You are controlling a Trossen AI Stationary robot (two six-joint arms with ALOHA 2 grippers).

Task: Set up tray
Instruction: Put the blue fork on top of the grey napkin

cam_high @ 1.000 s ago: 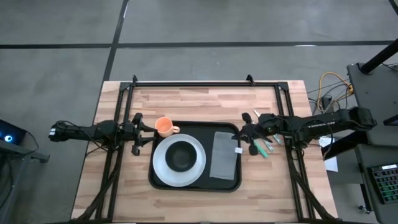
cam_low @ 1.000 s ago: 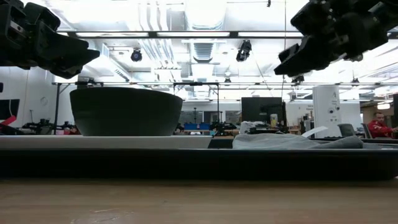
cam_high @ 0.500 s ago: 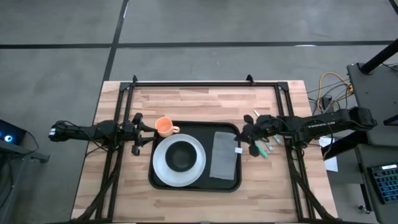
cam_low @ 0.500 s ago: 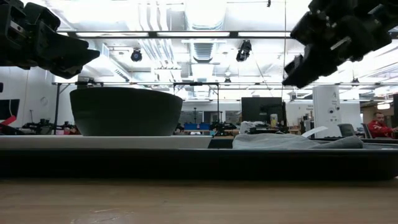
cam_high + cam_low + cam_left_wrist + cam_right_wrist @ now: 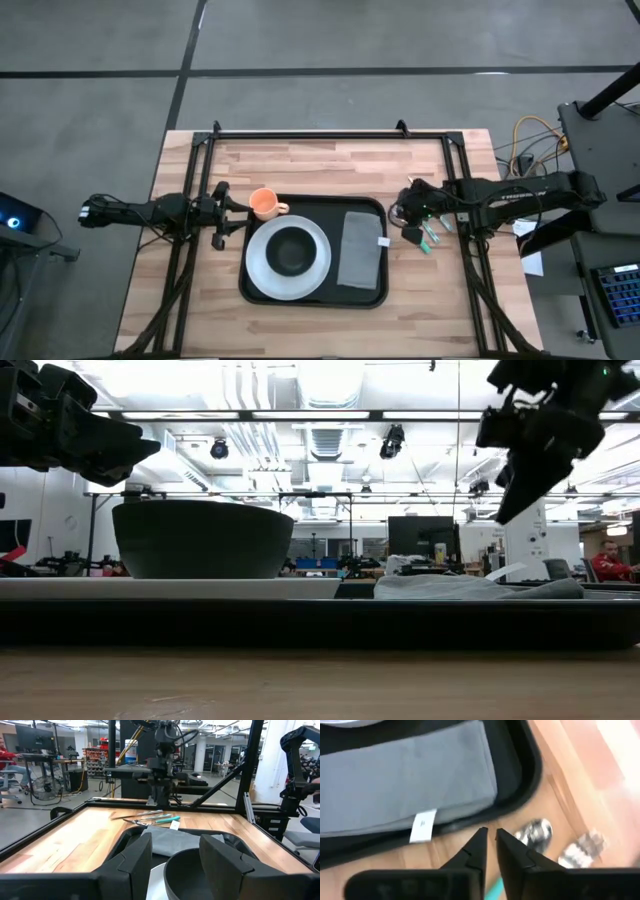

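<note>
Tray (image 5: 312,290) beside right gripper (image 5: 403,222)

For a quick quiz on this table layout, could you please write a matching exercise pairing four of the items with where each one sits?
Things:
1. dark bowl
2. grey napkin
3. orange cup
4. cutlery

Places:
A. on the bare wood to the right of the tray
B. lying flat on the right part of the tray
C. on the white plate
D. at the tray's far-left corner, beside the plate

Pairs: 1-C, 2-B, 3-D, 4-A
</note>
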